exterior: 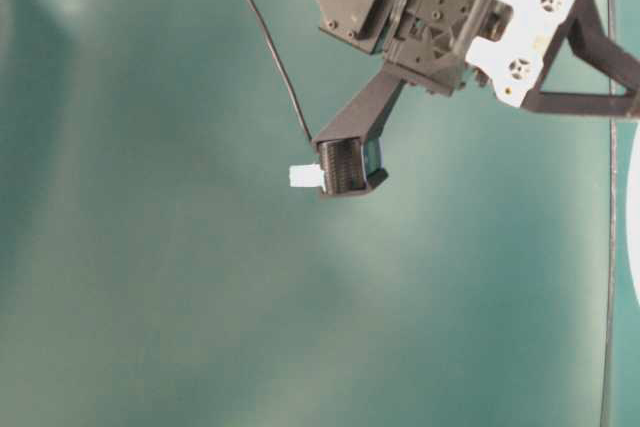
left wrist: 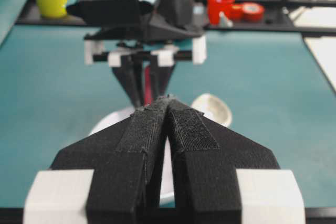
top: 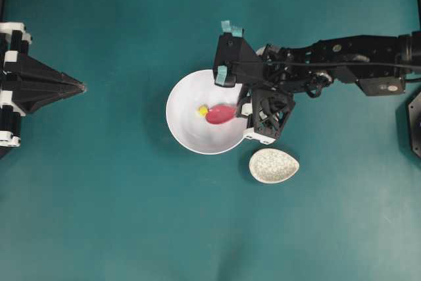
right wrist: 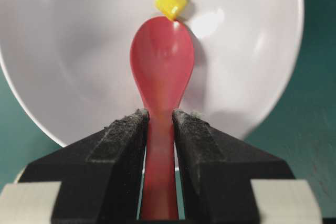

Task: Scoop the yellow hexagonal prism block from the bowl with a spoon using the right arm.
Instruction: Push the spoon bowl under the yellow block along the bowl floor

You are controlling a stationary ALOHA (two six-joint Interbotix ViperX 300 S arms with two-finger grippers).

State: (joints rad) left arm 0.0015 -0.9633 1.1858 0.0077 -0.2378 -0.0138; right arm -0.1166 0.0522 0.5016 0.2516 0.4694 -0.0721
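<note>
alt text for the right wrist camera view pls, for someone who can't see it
The right gripper clamps the handle of a pink-red spoon whose scoop reaches into a white bowl, its tip at a tiny yellow block that is not yet in the scoop. Teal table shows at the lower corners.

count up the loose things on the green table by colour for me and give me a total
White: 1, the bowl
Pink-red: 1, the spoon, held in the right gripper
Yellow: 1, the block at the spoon's tip
Speckled: 1, the egg-shaped spoon rest
Total: 4
</note>
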